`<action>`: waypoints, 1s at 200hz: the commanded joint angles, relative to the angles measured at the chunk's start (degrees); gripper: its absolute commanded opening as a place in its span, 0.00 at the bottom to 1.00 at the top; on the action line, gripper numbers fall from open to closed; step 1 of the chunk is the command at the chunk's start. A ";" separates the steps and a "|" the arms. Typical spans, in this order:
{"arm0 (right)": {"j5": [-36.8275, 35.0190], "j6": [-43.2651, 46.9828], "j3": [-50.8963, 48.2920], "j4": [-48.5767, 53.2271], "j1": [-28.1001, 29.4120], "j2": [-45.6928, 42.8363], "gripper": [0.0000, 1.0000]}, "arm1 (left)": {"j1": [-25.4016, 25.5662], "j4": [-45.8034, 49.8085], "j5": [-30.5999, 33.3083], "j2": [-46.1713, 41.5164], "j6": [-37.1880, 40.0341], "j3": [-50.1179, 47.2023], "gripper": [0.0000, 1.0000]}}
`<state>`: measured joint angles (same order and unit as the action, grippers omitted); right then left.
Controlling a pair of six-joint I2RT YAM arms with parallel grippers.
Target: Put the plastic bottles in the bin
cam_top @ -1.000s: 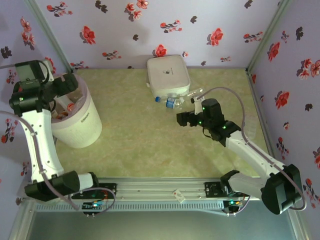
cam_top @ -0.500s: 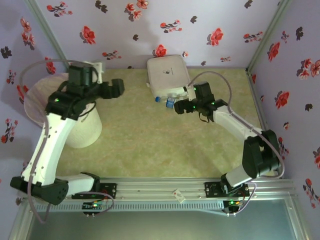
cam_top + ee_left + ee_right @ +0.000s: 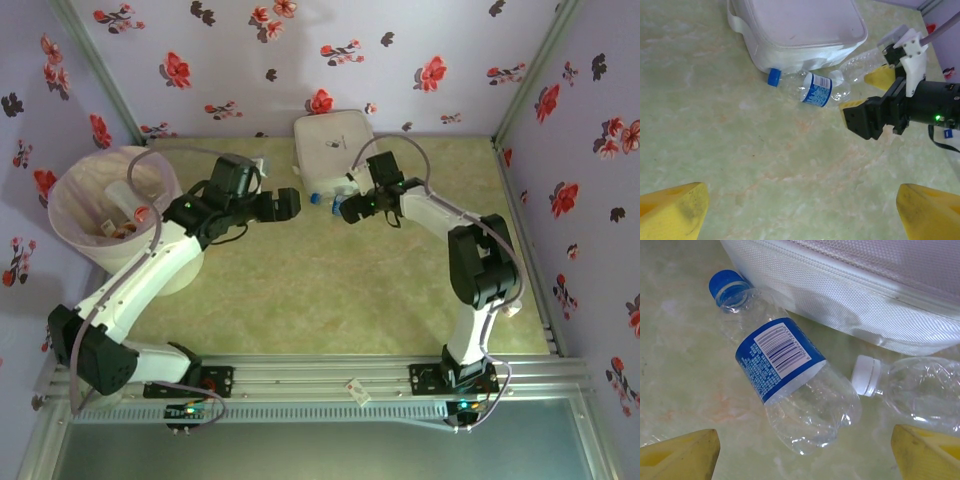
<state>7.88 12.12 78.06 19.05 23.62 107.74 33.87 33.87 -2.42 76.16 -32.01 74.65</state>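
Observation:
Two plastic bottles lie on the table against the white box. One is clear with a blue cap and a blue-and-white label (image 3: 785, 375) (image 3: 812, 89) (image 3: 330, 203). The other is clear with a white cap (image 3: 920, 390) (image 3: 860, 67). My right gripper (image 3: 805, 452) (image 3: 350, 210) is open just short of the blue-label bottle's base, with one finger to each side. My left gripper (image 3: 805, 210) (image 3: 290, 205) hangs open over bare table, left of the bottles. The bin (image 3: 70, 215), a white bucket with a pale liner, stands at the left with several bottles inside.
The flat white box (image 3: 335, 150) (image 3: 865, 295) sits at the back middle, touching both bottles. In the left wrist view my right gripper (image 3: 865, 91) is close ahead, beside the bottles. Flowered walls close off the back and both sides.
My left arm swung from over the bin to the table's middle, towards the bottles. My right arm reached back to the bottles beside the box, and its jaws narrowed slightly.

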 commanded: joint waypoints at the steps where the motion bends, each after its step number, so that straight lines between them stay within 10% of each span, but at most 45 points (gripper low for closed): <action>1: 0.12 4.13 3.80 1.31 -0.24 2.76 0.89 | 0.03 -5.27 -1.18 -1.01 -4.28 -1.30 0.97; 200: -3.79 8.38 13.17 11.58 3.06 14.60 0.70 | -1.87 -9.52 -2.51 -2.55 -6.84 -6.10 0.97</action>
<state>5.50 19.57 89.76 28.23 26.22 121.27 32.60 26.06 -4.58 75.13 -37.82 69.25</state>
